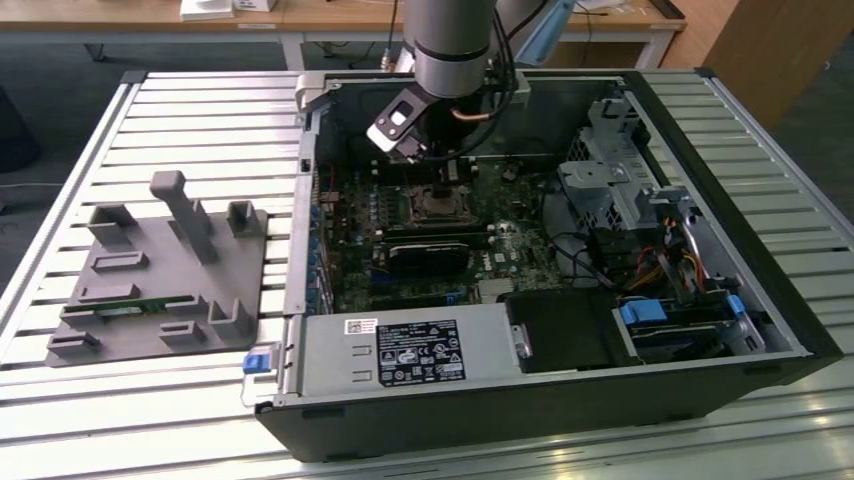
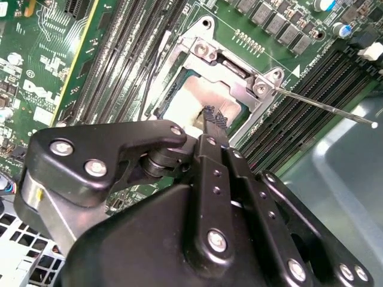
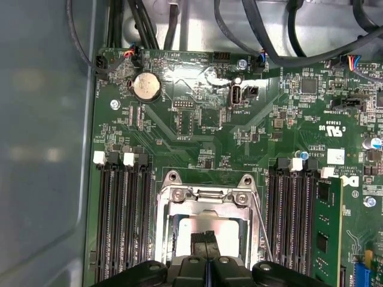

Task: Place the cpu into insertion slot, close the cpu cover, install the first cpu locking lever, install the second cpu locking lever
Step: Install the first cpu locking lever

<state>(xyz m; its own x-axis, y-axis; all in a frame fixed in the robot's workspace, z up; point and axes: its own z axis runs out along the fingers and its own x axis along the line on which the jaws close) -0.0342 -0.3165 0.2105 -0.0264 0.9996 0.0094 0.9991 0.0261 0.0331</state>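
- The arm (image 1: 451,40) is held upright over the open computer case (image 1: 747,330), with the wrist pointed down at the motherboard (image 1: 400,285).
- The gripper (image 2: 214,118) is seen with its fingers pressed together and nothing pinched, the tips over the cpu (image 2: 191,98).
- The cpu is seated in the insertion slot (image 1: 438,203) and is framed by the lowered cpu cover (image 3: 206,196).
- A thin locking lever (image 2: 323,106) is seen jutting out over the memory slots (image 2: 299,128).

The dull grey cpu (image 3: 200,226) sits flat in the insertion slot (image 1: 438,205), the silver cpu cover (image 3: 206,197) lying over it, one thin locking lever (image 2: 323,106) jutting free.
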